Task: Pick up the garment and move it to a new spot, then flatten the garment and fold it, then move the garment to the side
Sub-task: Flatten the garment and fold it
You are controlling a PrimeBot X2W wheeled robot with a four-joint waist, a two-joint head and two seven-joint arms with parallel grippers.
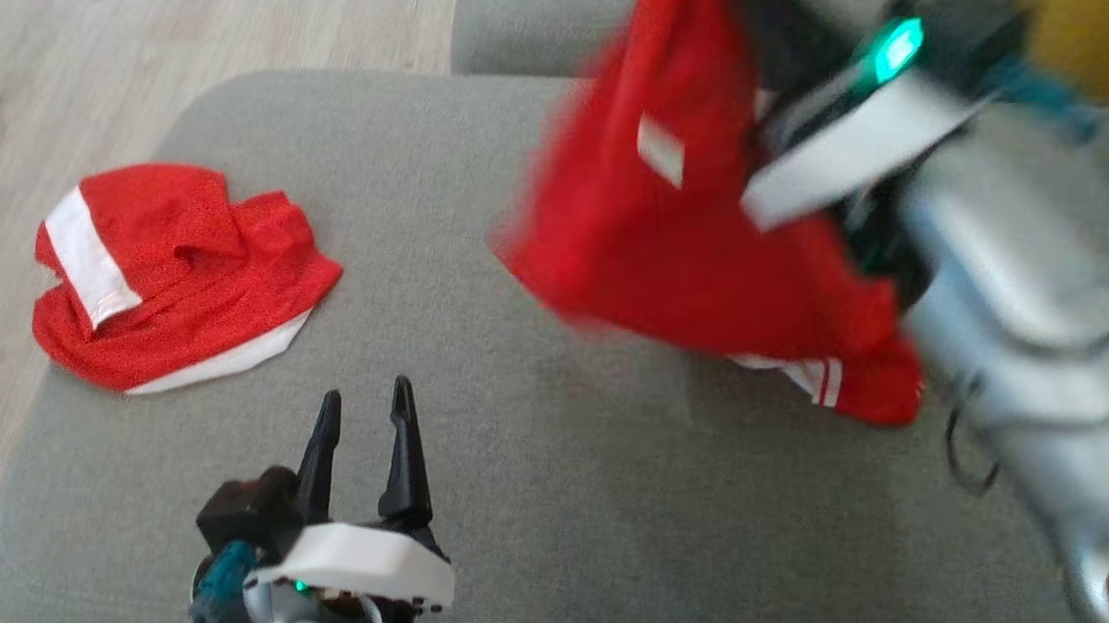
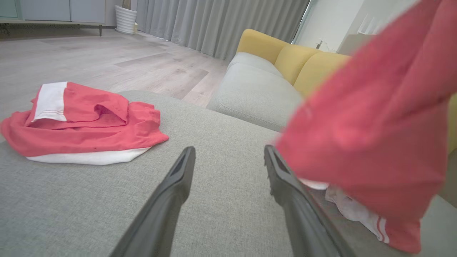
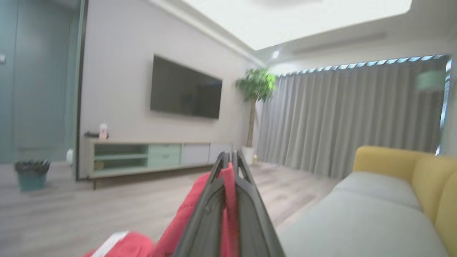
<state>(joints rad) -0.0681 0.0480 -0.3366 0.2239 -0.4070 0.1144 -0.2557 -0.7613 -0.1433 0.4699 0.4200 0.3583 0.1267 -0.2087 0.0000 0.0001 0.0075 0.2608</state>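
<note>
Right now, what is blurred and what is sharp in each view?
Head view: the lifted garment and right arm smear with motion; the other garment and left gripper are crisp. Left wrist view: the lifted garment is blurred, the grey cushion sharp. Right wrist view: soft throughout, ceiling light washed out.

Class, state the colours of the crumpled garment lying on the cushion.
Lying garment: red, white bands; head view.

Grey ottoman (image 1: 585, 550), wood flr (image 1: 42, 75), curtains (image 3: 339, 117)
</note>
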